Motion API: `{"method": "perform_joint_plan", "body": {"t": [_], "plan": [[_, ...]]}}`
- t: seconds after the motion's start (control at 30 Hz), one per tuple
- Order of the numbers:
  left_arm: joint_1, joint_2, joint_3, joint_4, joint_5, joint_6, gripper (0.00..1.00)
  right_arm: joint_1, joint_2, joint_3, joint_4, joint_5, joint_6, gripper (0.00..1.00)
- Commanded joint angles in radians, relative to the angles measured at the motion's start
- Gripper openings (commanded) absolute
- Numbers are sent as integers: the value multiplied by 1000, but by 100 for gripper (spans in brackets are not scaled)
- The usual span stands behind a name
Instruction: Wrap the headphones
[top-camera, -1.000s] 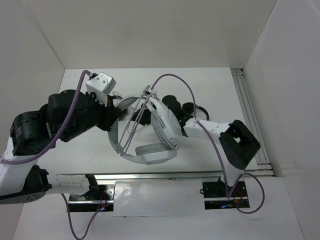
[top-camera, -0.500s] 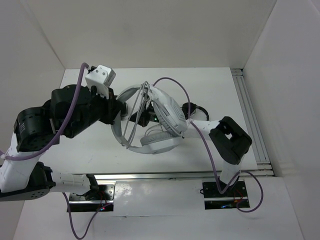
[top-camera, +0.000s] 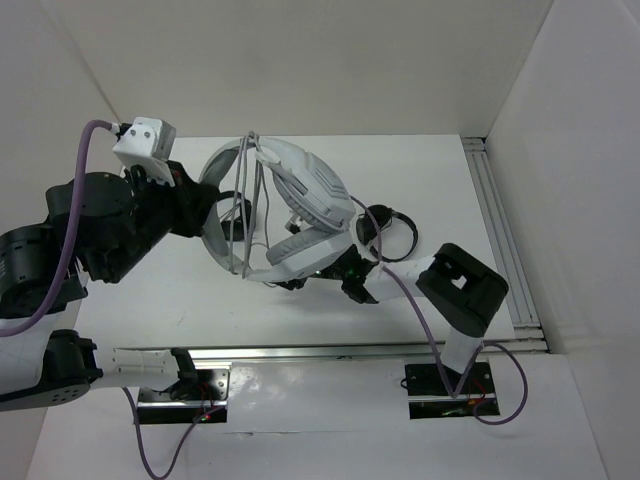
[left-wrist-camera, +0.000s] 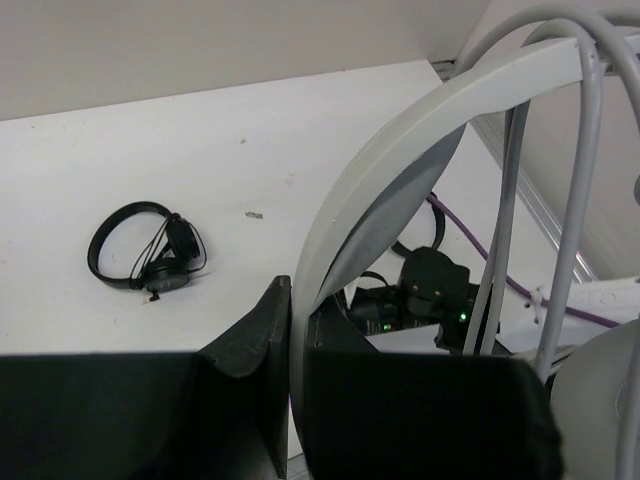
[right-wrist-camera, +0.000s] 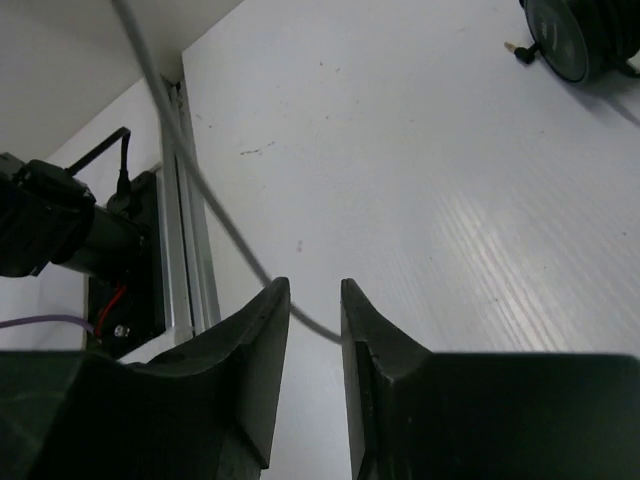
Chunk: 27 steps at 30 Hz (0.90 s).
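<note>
Snugly, left gripper (left-wrist-camera: 297, 335) on headphones (left-wrist-camera: 400, 150)

No legible text or labels — none anywhere.

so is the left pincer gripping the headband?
Yes, the left wrist view shows the headband pinched between the closed fingers of the left pincer.
</note>
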Motion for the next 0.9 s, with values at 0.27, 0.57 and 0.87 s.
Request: {"method": "perform_joint_plan", "body": {"t": [0.27,0.57,0.87], "plan": [[-4,-32,-2,167,-44,-41,0,-107,-418,-98,32,185,-54,66],[-4,-32,-2,167,-25,-50,0,-156,-557,-32,-103,-38,-100,77],[-4,-14,16,158,-15,-69,0,-99,-404,112,-80,-44,-83,78]]}}
